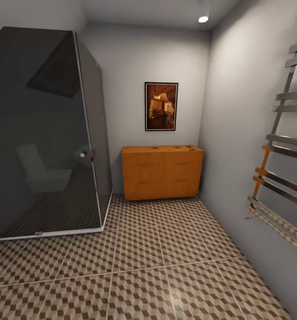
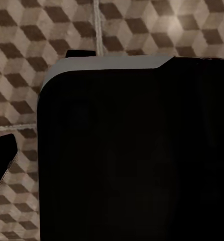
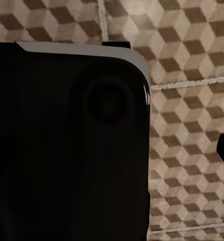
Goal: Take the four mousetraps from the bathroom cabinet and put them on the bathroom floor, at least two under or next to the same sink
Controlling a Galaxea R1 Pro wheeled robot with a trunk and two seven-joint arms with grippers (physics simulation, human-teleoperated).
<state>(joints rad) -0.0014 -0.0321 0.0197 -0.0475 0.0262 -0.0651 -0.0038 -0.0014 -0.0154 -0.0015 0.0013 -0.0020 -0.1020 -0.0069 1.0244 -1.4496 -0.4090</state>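
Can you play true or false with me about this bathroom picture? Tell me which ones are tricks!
1. The orange-brown cabinet stands against the far wall. True.
2. A framed picture hangs above the cabinet. True.
3. The cabinet's drawers are pulled open. False: they all look closed.
4. Small dark things sit on the cabinet top. True, too small to identify.
5. The glass shower enclosure is right of the cabinet. False: it is on the left.
6. The bathroom floor is plain white. False: it has a brown and beige cube pattern.
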